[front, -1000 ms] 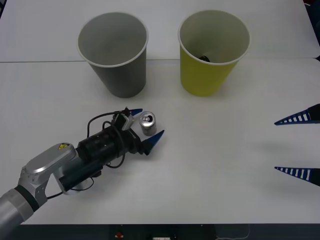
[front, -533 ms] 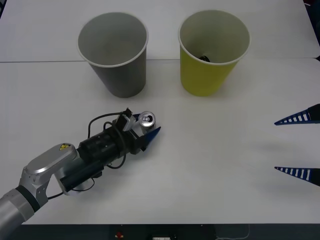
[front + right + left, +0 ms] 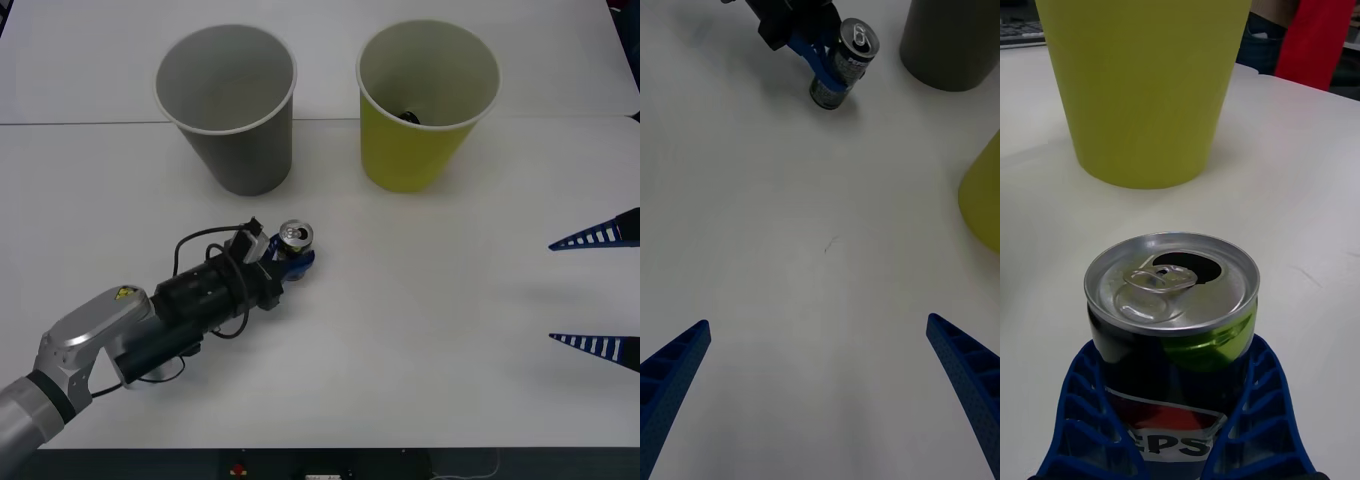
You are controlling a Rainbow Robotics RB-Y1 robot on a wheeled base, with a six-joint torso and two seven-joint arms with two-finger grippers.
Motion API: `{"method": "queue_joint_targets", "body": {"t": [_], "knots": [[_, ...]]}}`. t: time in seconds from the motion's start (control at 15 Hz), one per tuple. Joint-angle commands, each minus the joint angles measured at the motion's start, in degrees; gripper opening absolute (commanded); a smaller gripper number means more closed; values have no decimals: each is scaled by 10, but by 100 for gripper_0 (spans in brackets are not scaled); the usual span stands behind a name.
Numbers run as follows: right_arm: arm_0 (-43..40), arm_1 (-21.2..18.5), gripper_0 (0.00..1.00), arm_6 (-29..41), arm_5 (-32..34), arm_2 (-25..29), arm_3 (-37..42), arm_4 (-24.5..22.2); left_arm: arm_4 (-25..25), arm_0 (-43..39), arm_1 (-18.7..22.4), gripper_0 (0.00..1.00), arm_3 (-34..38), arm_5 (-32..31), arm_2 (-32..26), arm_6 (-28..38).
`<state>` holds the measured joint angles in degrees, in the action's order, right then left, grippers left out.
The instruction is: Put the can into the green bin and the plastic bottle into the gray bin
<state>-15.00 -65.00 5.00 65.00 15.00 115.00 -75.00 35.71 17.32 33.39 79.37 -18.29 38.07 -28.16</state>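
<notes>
Left tool (image 3: 289,262) clamped on the can (image 3: 294,242) — upright on the bench (image 3: 420,330), near the gray bin (image 3: 232,110); right tool (image 3: 594,293) spread apart — idle.

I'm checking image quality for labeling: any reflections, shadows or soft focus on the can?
Left wrist view: the can is sharp, and the green bin is reflected in its rim. Front view: the can in the left gripper casts little shadow.

A white table (image 3: 450,330) carries everything. At its far side stand two large cup-shaped bins, upright and apart: the gray bin (image 3: 232,110) on the left, the green bin (image 3: 422,110) on the right. Nearer, in front of the gray bin, the can (image 3: 294,243) stands upright.
</notes>
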Motion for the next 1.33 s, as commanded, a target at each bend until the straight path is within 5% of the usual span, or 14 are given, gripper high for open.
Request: {"method": "queue_joint_targets", "body": {"t": [0.07, 0.27, 0.4, 0.93, 1.33], "knots": [[0, 0, 100, 0, 0, 0, 0, 0, 0, -5, 26, 0, 17, -19, 0, 8], [0, 0, 100, 0, 0, 0, 0, 0, 19, -23, 61, 0, 49, -33, -11, 32], [0, 0, 100, 0, 0, 0, 0, 0, 87, -43, 79, 0, 76, -55, -40, 105], [0, 0, 100, 0, 0, 0, 0, 0, 434, -119, 105, 0, 231, -170, -194, 503], [0, 0, 100, 0, 0, 0, 0, 0, 651, -109, 100, 0, 352, -255, -253, 779]]}}
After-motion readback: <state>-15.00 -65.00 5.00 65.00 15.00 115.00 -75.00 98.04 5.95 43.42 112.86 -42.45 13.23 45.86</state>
